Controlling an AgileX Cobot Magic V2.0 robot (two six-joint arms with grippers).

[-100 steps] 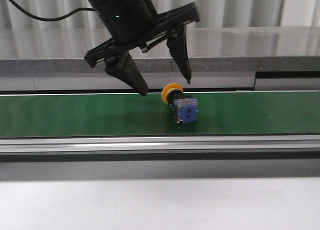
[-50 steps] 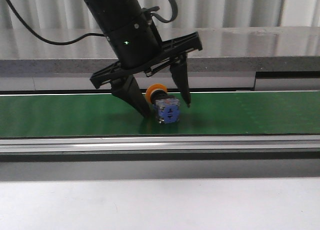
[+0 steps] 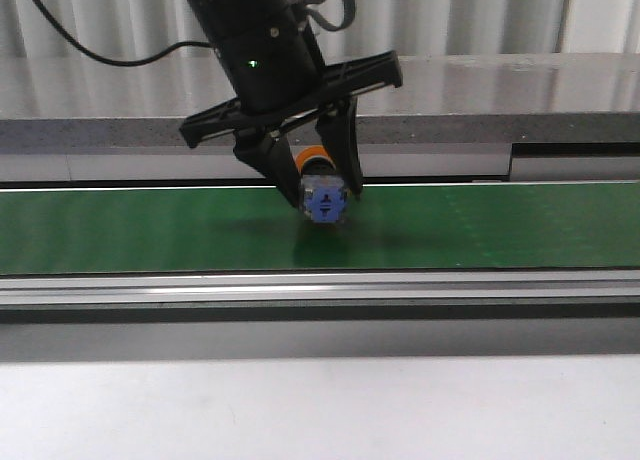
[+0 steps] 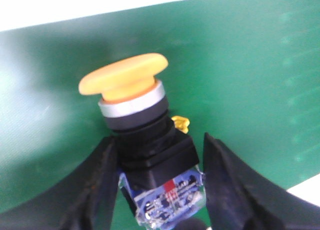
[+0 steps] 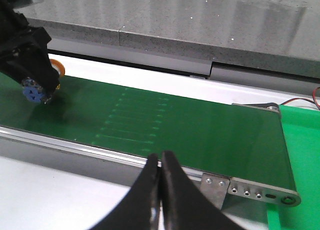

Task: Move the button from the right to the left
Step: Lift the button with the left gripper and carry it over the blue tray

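Yellow-capped push-button (image 3: 322, 193): my left hand (image 3: 322, 198) grips its contact block, mid green conveyor belt (image 3: 500, 230). My right hand (image 5: 161, 190): closed, empty, near belt's front edge.

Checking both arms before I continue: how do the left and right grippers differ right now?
The left gripper has its jaws closed on the button; the right gripper has its jaws shut together with nothing between them. The left gripper is down over the green belt; the right gripper hangs in front of the belt's near rail, off to the button's right. Both have black, tapering fingers.
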